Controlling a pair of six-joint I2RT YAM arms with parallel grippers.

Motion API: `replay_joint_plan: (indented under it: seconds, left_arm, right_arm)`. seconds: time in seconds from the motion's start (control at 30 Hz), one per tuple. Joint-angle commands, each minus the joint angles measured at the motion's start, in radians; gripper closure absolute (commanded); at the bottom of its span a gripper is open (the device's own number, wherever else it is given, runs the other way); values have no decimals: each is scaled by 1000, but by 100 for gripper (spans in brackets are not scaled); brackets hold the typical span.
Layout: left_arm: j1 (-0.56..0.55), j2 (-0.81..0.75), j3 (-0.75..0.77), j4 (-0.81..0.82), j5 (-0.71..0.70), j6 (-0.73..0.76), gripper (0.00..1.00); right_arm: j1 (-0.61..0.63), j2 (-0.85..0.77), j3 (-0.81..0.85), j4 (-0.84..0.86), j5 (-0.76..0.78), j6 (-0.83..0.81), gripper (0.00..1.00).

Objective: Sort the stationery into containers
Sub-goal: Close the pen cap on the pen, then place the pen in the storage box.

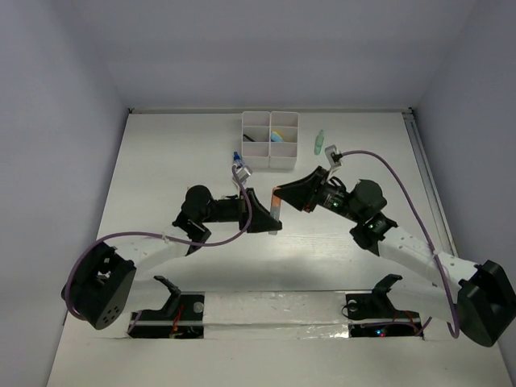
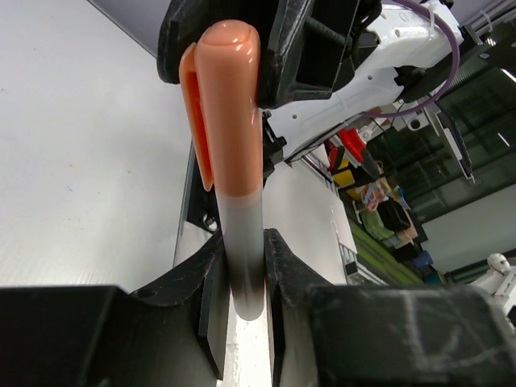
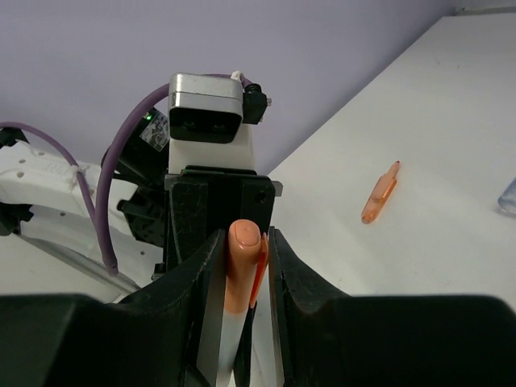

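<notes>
I had the orange-capped pen (image 1: 276,206) (image 2: 234,161) (image 3: 242,266) raised off the desk (image 1: 161,161), between the two arms and on the near side of the white organizer (image 1: 269,129). The left claw (image 1: 260,214) (image 2: 242,270) pinched its grey barrel. The right claw (image 1: 294,193) (image 3: 243,258) sat closed around the orange cap at the opposite end, so both claws gripped the one pen, nearly nose to nose.

The pen (image 2: 230,121) has a glossy orange plastic cap and smooth grey barrel; the table (image 1: 161,161) looks matt white.

orange-capped grey pen (image 2: 234,145), white organiser (image 1: 270,129), purple cable (image 3: 110,201).
</notes>
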Motion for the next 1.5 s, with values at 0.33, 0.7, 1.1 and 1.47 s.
replay_joint_plan:
  seconds: [0.33, 0.7, 1.1, 1.47]
  left_arm:
    - [91, -68, 188, 386, -191, -10, 100]
    - [48, -336, 53, -392, -553, 328, 31]
    - [39, -465, -50, -541, -791, 377, 8]
    - [39, -294, -52, -498, -887, 395, 16]
  right_arm:
    - [139, -27, -130, -316, -55, -28, 100]
    - [45, 97, 210, -283, 362, -75, 100]
    - [-150, 482, 485, -111, 497, -229, 100]
    - [-173, 787, 818, -82, 705, -546, 100]
